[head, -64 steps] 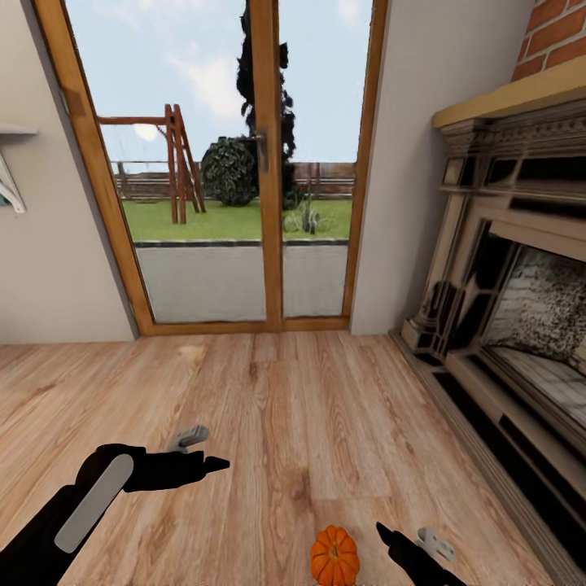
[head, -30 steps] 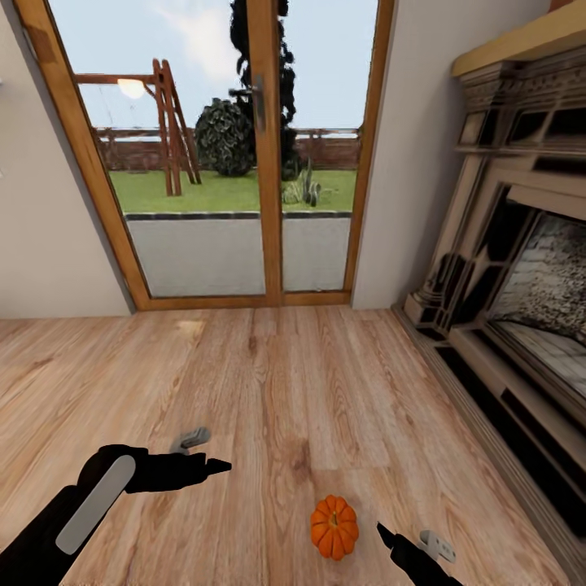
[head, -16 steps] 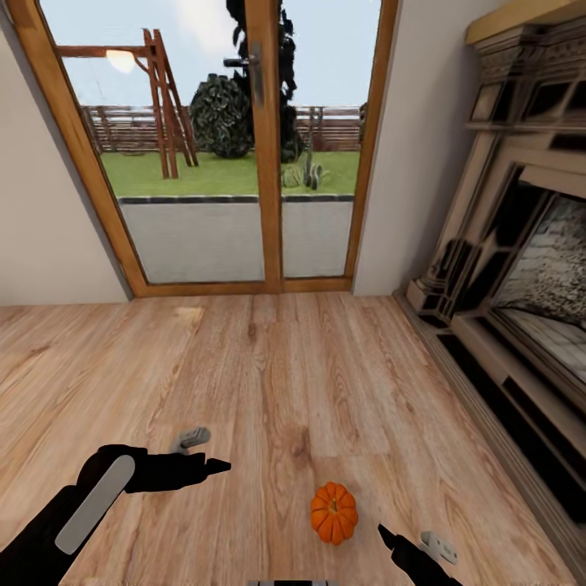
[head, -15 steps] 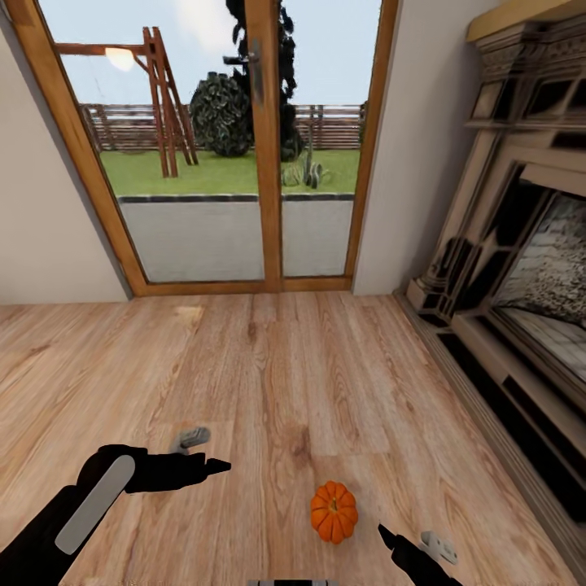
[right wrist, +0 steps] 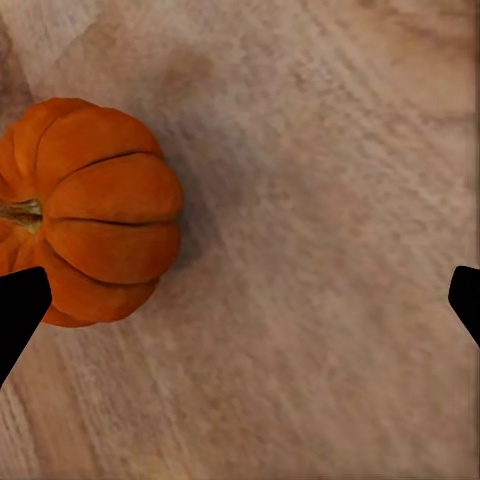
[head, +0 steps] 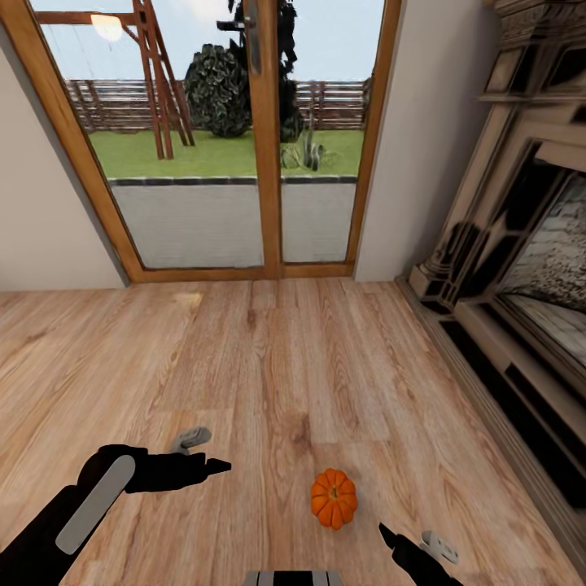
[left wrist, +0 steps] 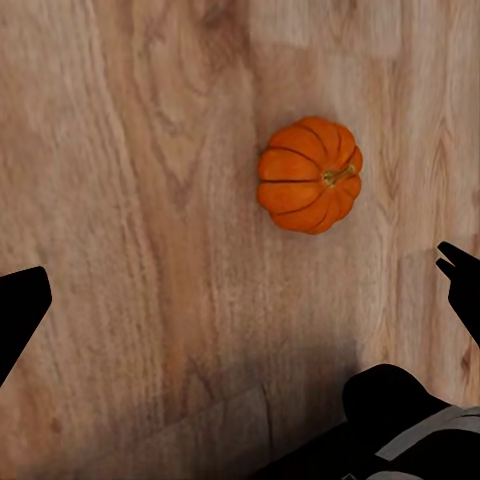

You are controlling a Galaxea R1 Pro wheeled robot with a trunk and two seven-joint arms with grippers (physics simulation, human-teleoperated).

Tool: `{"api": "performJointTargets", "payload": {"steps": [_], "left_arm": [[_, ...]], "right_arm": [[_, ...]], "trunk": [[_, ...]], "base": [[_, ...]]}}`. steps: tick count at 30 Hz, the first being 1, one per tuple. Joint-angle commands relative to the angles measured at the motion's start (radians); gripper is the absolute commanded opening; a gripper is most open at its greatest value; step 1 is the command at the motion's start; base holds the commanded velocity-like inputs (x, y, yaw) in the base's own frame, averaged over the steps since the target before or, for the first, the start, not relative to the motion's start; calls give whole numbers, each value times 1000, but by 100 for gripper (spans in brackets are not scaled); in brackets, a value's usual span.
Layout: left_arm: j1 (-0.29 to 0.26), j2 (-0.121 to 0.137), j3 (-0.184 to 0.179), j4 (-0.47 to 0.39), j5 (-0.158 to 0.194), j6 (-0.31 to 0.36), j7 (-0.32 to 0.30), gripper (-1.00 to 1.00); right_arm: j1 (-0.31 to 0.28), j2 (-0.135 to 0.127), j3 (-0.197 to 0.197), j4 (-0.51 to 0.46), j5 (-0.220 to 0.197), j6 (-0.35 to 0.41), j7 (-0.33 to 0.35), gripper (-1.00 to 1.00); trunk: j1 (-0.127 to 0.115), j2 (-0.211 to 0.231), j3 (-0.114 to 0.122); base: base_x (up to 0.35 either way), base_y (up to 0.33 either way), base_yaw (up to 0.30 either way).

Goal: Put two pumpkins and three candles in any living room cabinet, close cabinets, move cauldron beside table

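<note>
One orange ribbed pumpkin (head: 334, 498) sits upright on the wooden floor, just ahead of me. My right gripper (head: 411, 540) is open and hovers low beside it, to its right and a little nearer me, not touching. From the right wrist camera the pumpkin (right wrist: 90, 210) lies off to one side of the open right gripper (right wrist: 240, 305), close to one black fingertip (right wrist: 20, 310). My left gripper (head: 205, 453) is open and empty, further left over bare floor. The left wrist view looks down on the pumpkin (left wrist: 308, 175) beyond the open left gripper (left wrist: 240, 290). Candles, cabinet, cauldron and table are out of view.
A wood-framed glass patio door (head: 264, 138) closes the far wall, with a garden beyond. A carved fireplace surround (head: 521, 268) and its low hearth step run along the right. Wooden floor (head: 244, 358) stretches between them. My right arm (left wrist: 410, 425) shows in the left wrist view.
The whole picture has shifted: the camera has tilted down, so door and fireplace sit higher and the pumpkin appears further up. Both arms hold their pose and the pumpkin stays put.
</note>
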Motion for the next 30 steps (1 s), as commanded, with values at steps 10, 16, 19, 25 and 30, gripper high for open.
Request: {"api": "performJointTargets", "payload": {"steps": [10, 16, 19, 25, 30], "left_arm": [[-1, 6, -2, 0, 31, 2, -8, 100], [-1, 7, -3, 0, 34, 2, -8, 100], [-1, 7, -3, 0, 35, 2, -8, 100], [-1, 7, -4, 0, 35, 2, -8, 100], [0, 7, -4, 0, 35, 2, -8, 100]], "right_arm": [[-1, 0, 9, 0, -10, -4, 3, 100], [-1, 0, 9, 0, -10, -4, 3, 100], [-1, 0, 9, -1, -10, -4, 3, 100], [-1, 0, 9, 0, -10, -4, 3, 100], [-1, -1, 9, 1, -10, -5, 3, 100]], "trunk": [[0, 0, -1], [0, 0, -1], [0, 0, -1], [0, 0, -1], [0, 0, -1]], "base": [[33, 14, 0], [88, 33, 0], [60, 39, 0], [96, 73, 0], [33, 66, 0]]}}
